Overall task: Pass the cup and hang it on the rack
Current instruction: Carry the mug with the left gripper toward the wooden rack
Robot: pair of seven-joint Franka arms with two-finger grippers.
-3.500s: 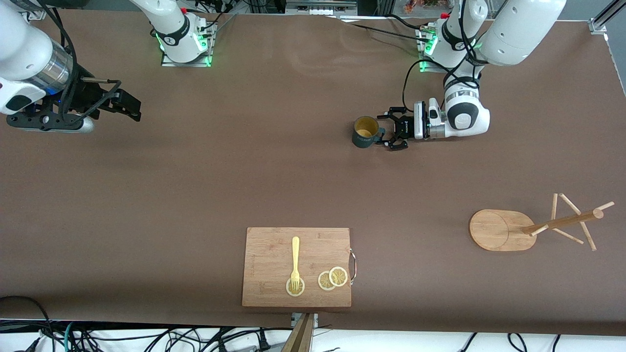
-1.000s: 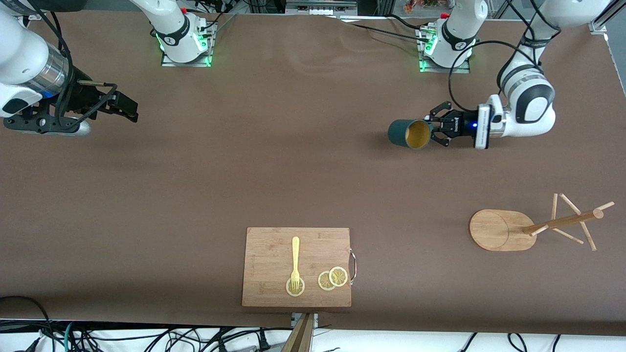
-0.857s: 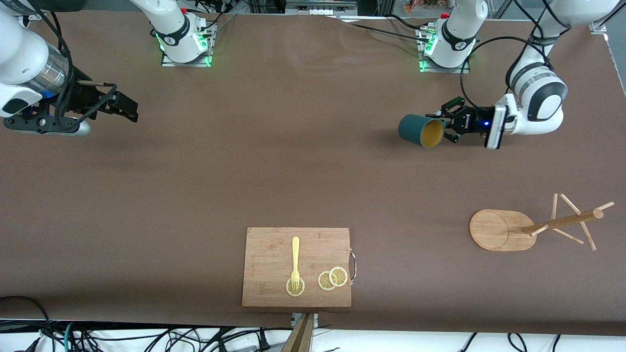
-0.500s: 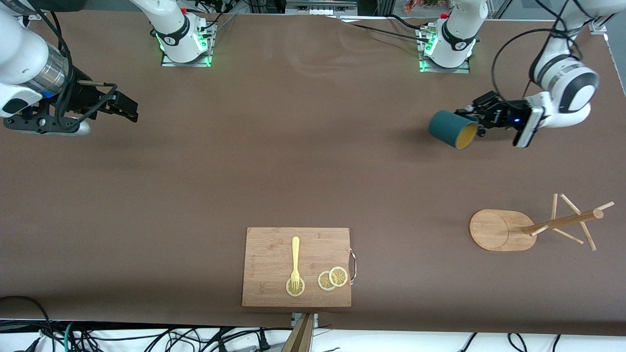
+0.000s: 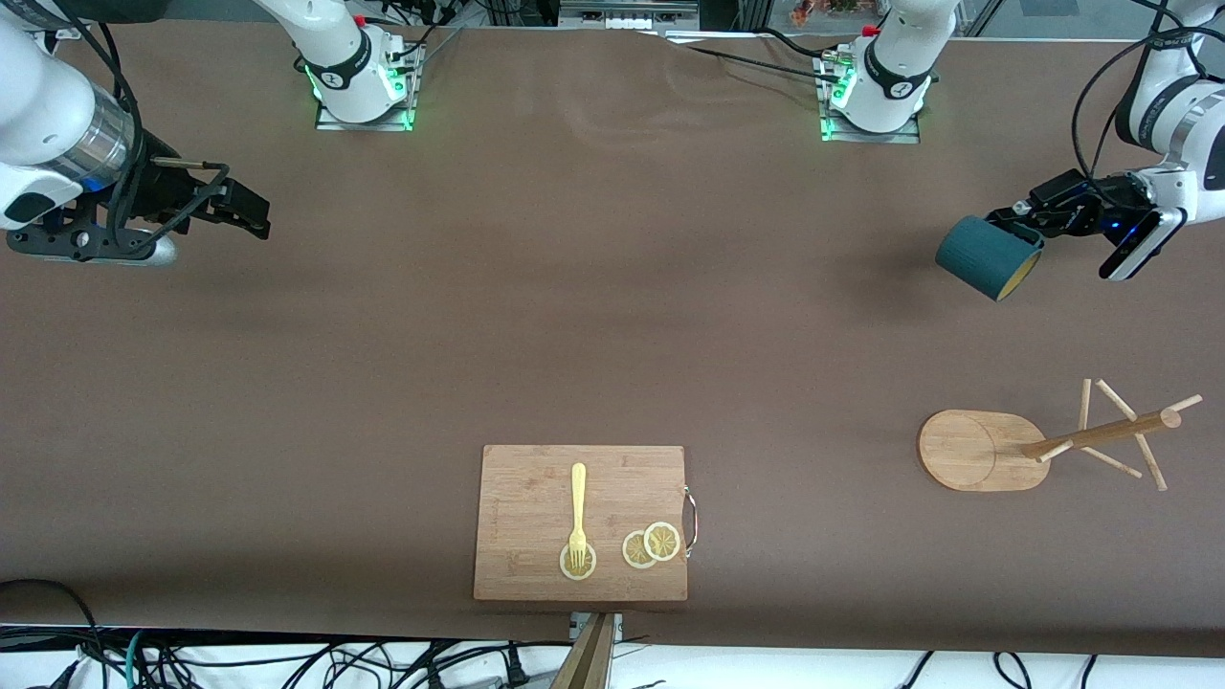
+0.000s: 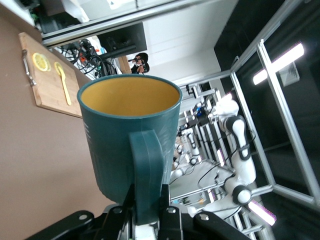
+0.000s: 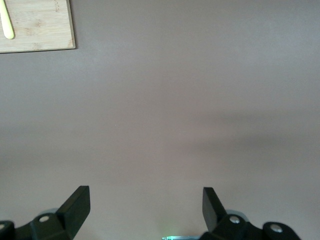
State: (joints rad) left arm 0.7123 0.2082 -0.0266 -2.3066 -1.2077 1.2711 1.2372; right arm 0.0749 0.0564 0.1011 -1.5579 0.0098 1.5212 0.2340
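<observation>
The left tool (image 5: 1034,222) grips the teal cup (image 5: 986,258) by its handle, tipped sideways in the air over the bench's (image 5: 612,335) left-arm end. The rack (image 5: 1043,445) lies nearer the camera. The right tool (image 5: 251,209), fingers spread, waits.

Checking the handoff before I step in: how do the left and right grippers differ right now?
The left gripper is shut on the cup by its handle, holding it tipped in the air over the table's left-arm end; the right gripper is open and empty. The left one is nearer the rack; the right arm waits at its own end. Both have black fingers.
</observation>
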